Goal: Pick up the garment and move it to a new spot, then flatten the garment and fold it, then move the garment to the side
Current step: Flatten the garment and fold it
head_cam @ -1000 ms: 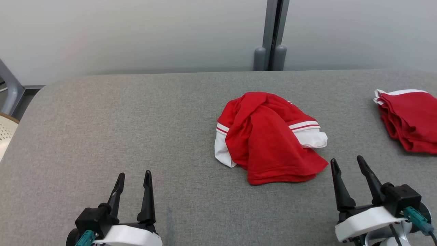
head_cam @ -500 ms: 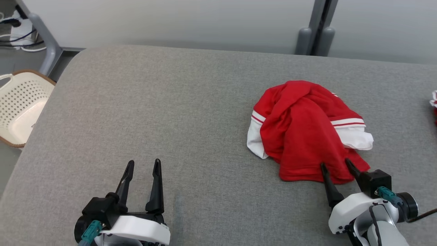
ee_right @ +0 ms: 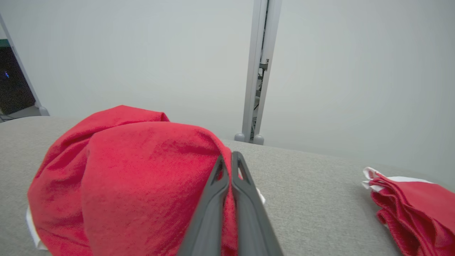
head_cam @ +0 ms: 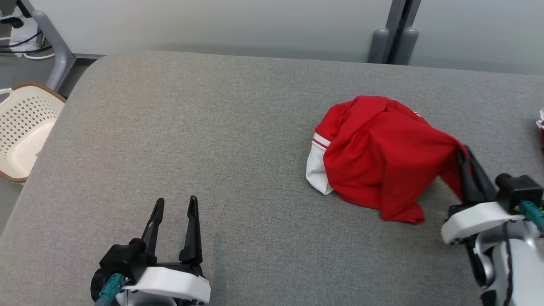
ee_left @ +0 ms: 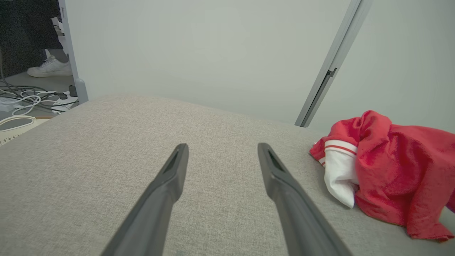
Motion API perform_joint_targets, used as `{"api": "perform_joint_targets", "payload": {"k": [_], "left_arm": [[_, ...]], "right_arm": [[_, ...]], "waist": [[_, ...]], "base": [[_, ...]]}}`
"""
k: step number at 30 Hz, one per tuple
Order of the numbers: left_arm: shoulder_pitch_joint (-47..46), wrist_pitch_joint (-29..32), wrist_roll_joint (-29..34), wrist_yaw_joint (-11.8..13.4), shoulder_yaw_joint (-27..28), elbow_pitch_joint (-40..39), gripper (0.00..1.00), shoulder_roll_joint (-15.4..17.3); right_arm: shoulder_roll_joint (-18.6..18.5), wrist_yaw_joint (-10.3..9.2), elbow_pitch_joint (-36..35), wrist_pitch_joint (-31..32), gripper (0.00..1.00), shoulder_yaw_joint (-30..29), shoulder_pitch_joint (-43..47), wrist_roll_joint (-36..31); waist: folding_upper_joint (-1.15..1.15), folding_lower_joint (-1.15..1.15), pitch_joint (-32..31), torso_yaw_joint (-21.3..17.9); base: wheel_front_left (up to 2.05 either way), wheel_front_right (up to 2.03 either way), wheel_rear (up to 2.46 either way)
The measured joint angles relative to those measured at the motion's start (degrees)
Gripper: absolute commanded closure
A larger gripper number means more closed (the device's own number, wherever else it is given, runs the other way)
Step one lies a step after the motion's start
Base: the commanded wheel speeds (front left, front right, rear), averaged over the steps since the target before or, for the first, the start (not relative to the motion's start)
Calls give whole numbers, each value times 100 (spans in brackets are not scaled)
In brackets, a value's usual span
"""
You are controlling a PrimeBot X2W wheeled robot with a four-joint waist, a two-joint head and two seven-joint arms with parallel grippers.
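A red garment (head_cam: 374,157) with white trim lies bunched on the grey table (head_cam: 212,148), right of centre. My right gripper (head_cam: 462,151) is shut on the garment's right edge and holds that part lifted, so the cloth drapes down from the fingers. In the right wrist view the garment (ee_right: 135,177) hangs left of the closed fingertips (ee_right: 229,161). My left gripper (head_cam: 175,204) stands open over bare table at the lower left, well apart from the garment (ee_left: 387,174), with nothing between its fingers (ee_left: 177,167).
Another red and white garment (ee_right: 412,206) lies folded at the table's far right edge. A cream perforated basket (head_cam: 23,127) stands on the floor off the left edge. A grey post (head_cam: 393,38) rises behind the table. Cables (ee_left: 25,101) lie on the floor.
The right gripper has closed on the garment's right edge and lifted it up and to the right. The head camera turned left earlier. The left gripper has stayed put.
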Motion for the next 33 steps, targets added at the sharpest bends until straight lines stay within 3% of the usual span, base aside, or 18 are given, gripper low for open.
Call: {"api": "perform_joint_targets", "payload": {"k": [7,14,16,19,20,28,33], "left_arm": [[-35,0,1,-45,-56,26,0,-9],[-164,0,52,-96,-134,83,0,-11],[-180,0,54,-97,-138,88,0,-11],[-206,0,60,-100,-142,123,0,-10],[-215,0,60,-102,-146,127,0,-10],[-227,0,105,-104,-129,172,0,-11],[-154,0,110,-110,-105,162,0,-11]], "right_arm": [[-631,0,-219,535,100,-466,-514,-406],[-1594,0,993,1093,100,-297,-1746,-581],[-1659,0,1156,1117,100,-203,-1908,-576],[-1826,1,1804,1150,51,54,-2486,-505],[-1867,1,1967,1099,0,85,-2592,-504],[-1784,0,2718,402,0,456,-3036,-422],[-1631,0,2639,80,0,810,-2800,-133]], "waist": [[0,0,68,-36],[0,0,230,175],[0,0,257,201],[0,0,353,262],[0,0,371,267],[0,0,313,29],[0,0,151,-249]], "base": [[0,0,0],[0,0,0],[0,0,0],[0,0,0],[0,0,0],[0,0,0],[0,0,0]]}}
